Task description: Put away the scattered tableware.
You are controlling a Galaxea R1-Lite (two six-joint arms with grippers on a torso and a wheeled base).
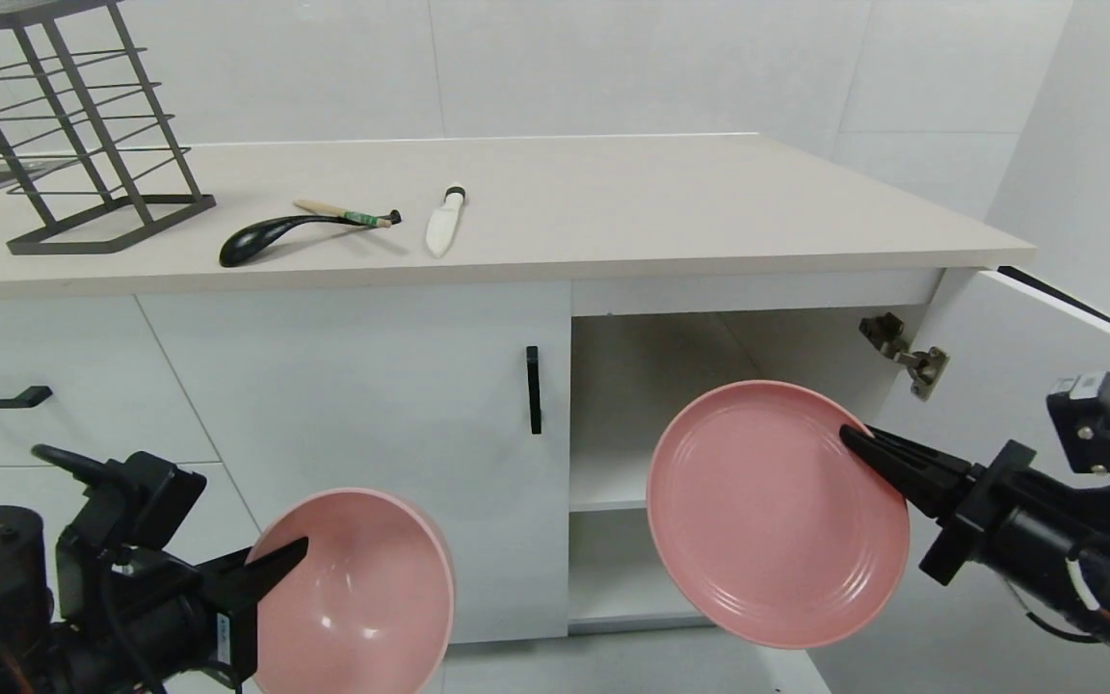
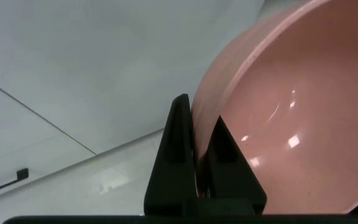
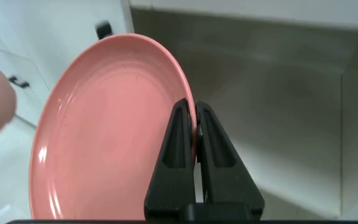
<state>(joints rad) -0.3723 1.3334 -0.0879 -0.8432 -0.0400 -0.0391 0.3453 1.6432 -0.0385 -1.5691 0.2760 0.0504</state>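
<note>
My left gripper point(image 1: 271, 561) is shut on the rim of a pink bowl point(image 1: 362, 598), held low in front of the closed cabinet door; the left wrist view shows the bowl point(image 2: 291, 118) pinched between the fingers point(image 2: 178, 143). My right gripper point(image 1: 854, 441) is shut on the rim of a pink plate point(image 1: 767, 516), held tilted in front of the open cabinet point(image 1: 651, 405). The same plate point(image 3: 110, 124) appears in the right wrist view, clamped by the right gripper point(image 3: 194, 118). On the counter lie a black ladle point(image 1: 266, 234), a wooden-handled utensil point(image 1: 343, 212) and a white knife point(image 1: 444, 224).
A black wire dish rack point(image 1: 73, 125) stands at the counter's left end. The cabinet door point(image 1: 1046, 386) hangs open on the right, close to my right arm. A shelf point(image 1: 608, 493) divides the cabinet interior. The closed door has a black handle point(image 1: 533, 388).
</note>
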